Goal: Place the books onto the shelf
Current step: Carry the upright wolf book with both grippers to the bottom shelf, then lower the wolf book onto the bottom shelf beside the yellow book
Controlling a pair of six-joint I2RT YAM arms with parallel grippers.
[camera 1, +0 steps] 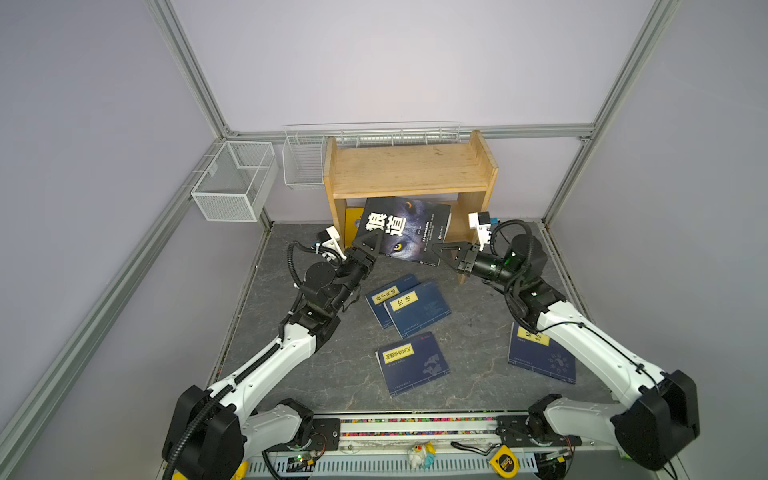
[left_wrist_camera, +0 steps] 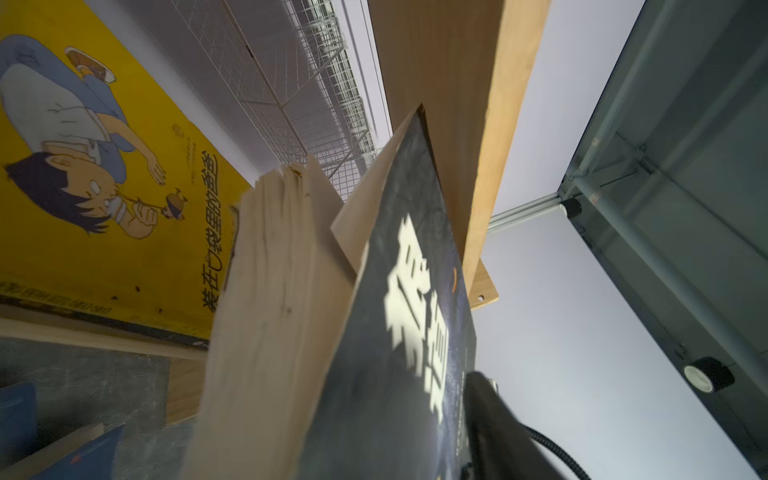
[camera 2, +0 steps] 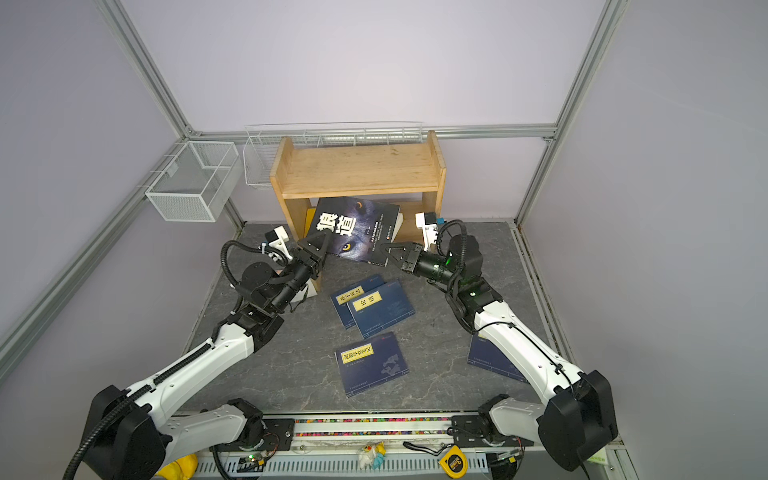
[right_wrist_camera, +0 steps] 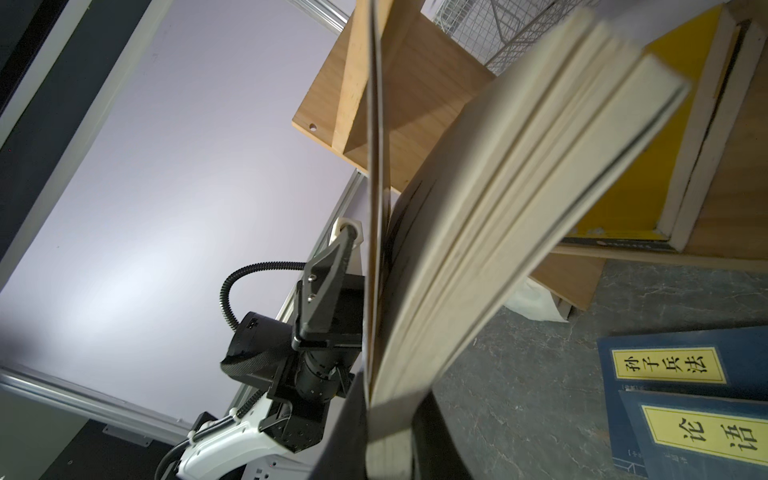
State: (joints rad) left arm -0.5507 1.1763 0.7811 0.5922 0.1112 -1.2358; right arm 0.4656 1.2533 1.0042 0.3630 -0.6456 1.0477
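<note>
Since the right gripper (camera 1: 435,248) pinches the black book (camera 1: 405,230), and whether the left gripper (camera 1: 373,241) grips I can't tell, I'd ease it upright into the shelf (camera 1: 409,170).

Lower bay of wooden shelf (camera 1: 409,170), ahead of both tools: mouth mostly blocked by tilted black book (camera 1: 405,228). Yellow book (camera 1: 352,220) stands inside, beyond left tool (camera 1: 374,240). Shelf top above lies open. Behind right tool (camera 1: 436,248), navy books (camera 1: 419,309) scattered on surface (camera 1: 345,365), with lanes between them.
</note>
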